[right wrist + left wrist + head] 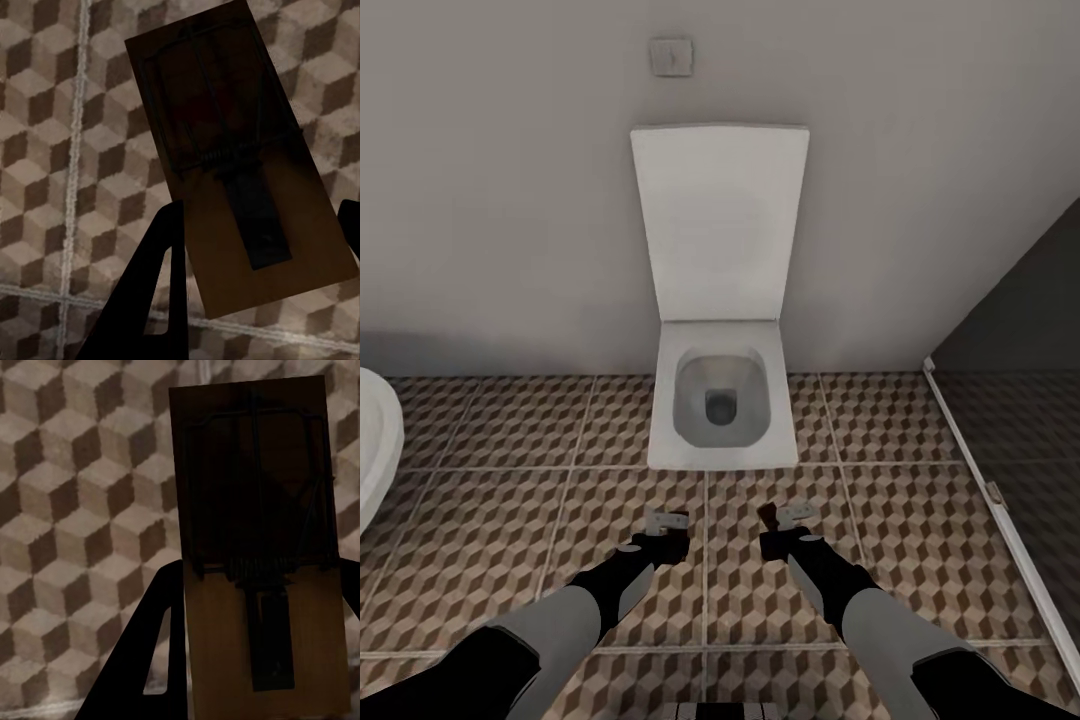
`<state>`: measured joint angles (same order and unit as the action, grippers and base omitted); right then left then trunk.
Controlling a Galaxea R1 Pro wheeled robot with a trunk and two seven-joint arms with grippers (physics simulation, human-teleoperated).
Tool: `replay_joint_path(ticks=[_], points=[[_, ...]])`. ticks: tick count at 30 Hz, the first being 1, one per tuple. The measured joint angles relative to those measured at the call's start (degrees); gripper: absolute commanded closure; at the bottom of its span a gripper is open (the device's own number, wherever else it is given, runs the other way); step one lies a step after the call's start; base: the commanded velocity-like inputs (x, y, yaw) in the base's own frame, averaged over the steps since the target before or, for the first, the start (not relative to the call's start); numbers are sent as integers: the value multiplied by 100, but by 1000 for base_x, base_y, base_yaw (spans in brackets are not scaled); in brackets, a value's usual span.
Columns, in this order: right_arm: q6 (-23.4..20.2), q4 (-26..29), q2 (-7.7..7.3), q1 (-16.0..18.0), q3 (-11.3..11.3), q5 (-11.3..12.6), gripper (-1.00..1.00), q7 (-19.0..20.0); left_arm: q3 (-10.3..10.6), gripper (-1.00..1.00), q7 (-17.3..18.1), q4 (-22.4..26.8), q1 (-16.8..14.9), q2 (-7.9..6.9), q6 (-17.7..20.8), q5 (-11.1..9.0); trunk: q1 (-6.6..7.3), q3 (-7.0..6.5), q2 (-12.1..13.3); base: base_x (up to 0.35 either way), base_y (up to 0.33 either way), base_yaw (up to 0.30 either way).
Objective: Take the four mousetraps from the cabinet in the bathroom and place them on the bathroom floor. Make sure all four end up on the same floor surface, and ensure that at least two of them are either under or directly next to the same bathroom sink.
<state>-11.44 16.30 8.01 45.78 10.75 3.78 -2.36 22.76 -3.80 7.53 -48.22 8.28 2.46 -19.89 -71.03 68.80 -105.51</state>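
Mousetraps are pinched, one (pixel 259 562) in the left claw (pixel 666 523), one (pixel 232 157) in the right claw (pixel 792 518), and held above the bathroom floor (pixel 510 520), straight below, before the toilet (pixel 722 400).

We see brown, beige and white cube-patterned bathroom floor (pixel 510 520), a white toilet (pixel 722 300), tan mousetraps (pixel 262 585) with dark metal bars.
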Motion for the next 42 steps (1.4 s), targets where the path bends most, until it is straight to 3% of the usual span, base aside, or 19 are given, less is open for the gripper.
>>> replay_joint_path(ticks=[19,30,42], points=[[7,1,11,0,0,-1,100,0,0,100,0,27,-1,0,0,0,-418,483,-762,0,0,0],[85,3,8,0,0,-14,100,29,0,100,-13,365,-1,-8,-22,2,-659,778,-1203,0,0,0],[564,1,3,0,8,-23,100,31,0,100,-5,370,0,-8,-47,10,-923,1097,-1685,0,0,0]])
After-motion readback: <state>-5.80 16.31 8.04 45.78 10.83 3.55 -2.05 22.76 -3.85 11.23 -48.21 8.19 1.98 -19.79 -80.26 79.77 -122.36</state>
